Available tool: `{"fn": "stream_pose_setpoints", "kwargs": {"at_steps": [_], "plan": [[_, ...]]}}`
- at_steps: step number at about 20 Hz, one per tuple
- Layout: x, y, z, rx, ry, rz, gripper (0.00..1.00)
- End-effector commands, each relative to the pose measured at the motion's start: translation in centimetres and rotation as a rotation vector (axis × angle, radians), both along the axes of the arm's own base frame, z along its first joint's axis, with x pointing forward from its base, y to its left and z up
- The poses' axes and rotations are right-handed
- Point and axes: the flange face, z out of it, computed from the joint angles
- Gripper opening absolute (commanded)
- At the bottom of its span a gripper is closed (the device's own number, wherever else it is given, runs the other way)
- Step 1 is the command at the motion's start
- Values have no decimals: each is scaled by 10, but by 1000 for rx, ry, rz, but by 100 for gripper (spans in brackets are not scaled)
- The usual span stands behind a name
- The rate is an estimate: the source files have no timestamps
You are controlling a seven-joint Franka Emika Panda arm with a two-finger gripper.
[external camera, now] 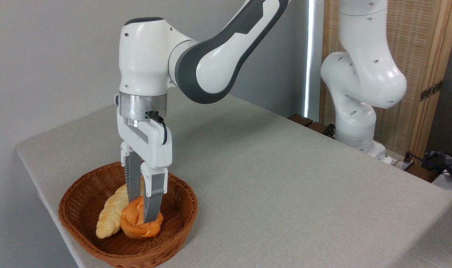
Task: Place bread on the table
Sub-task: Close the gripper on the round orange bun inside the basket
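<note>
At the left, one brown wicker basket (77, 208) sits near the front left corner of the table (285, 178). It holds two pieces of bread. Leftmost is a single pale yellow braided loaf (108, 216), its long axis running from the lower left up toward the back right, partly hidden behind the gripper. Just to its right, touching it, lies the one bread (134, 223) of the task, a round orange-golden bun with a swirled top facing upward; being round, it has no clear long axis. It rests low in the basket, toward the middle.

The single gripper (140, 208) comes straight down into the basket, its two grey fingers (152, 201) set on either side of the bun but open, so the fingers are not grasping the bun. The bun is not lifted; it still rests in the basket.

To the right, the cloth-covered tabletop stretches away, and the arm's white base (354, 123) stands at the far right edge.
</note>
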Motion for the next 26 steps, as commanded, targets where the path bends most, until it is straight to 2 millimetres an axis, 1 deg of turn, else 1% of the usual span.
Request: {"fn": "stream_pose_setpoints", "kwargs": {"at_steps": [1, 4, 9, 14, 15, 16, 17, 18, 20, 22, 23, 26], "plan": [[-2, 1, -3, 14, -9, -16, 100], [-3, 1, -14, 19, 1, -21, 100], [2, -2, -22, 8, -42, -33, 100], [4, -2, -26, 6, -42, -34, 100], [4, -2, -26, 6, -44, -34, 97], [4, -2, -26, 4, -44, -32, 85], [4, -3, -26, 2, -43, -32, 77], [4, -3, -26, 0, -43, -31, 66], [4, -3, -26, -1, -44, -30, 51], [4, -3, -26, -1, -44, -30, 42], [4, -3, -26, -2, -44, -31, 39], [4, -3, -26, -2, -44, -31, 38]]}}
